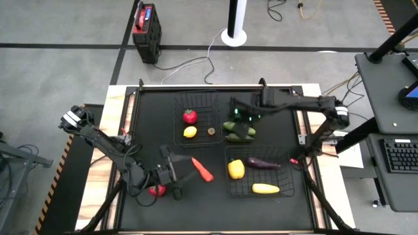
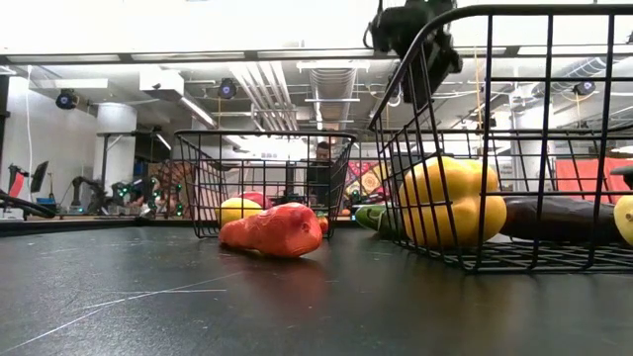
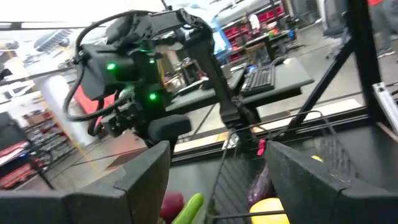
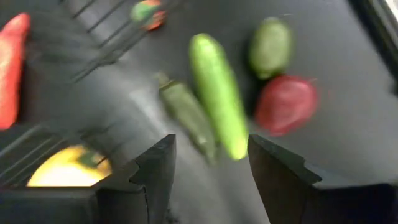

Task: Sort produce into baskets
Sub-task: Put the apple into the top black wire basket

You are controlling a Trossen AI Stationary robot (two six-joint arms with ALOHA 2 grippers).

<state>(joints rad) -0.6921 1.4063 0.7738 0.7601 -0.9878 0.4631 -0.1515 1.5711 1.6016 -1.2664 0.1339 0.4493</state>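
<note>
Black mat [image 1: 150, 130] w/ two wire baskets: far basket [image 1: 200, 104] holds strawberry [image 1: 189, 116] + lemon [image 1: 190, 132]; near basket [image 1: 287, 189] holds yellow pepper [image 1: 236, 169], eggplant [image 1: 263, 163], banana [image 1: 265, 188]. Right gripper [image 4: 211, 158] spread, empty, above cucumber [image 4: 217, 93] & green veg betw baskets. Left gripper [image 1: 171, 171] spread, near front edge, beside carrot [image 1: 202, 168]; red piece [image 1: 157, 190] under arm.

Setting I operated in: a robotics lab or workshop. Evidence was exposed ceiling ducts [image 2: 297, 84], a desk keyboard [image 1: 400, 155], floor cables [image 1: 189, 65], and red storage shelving [image 3: 261, 18].
</note>
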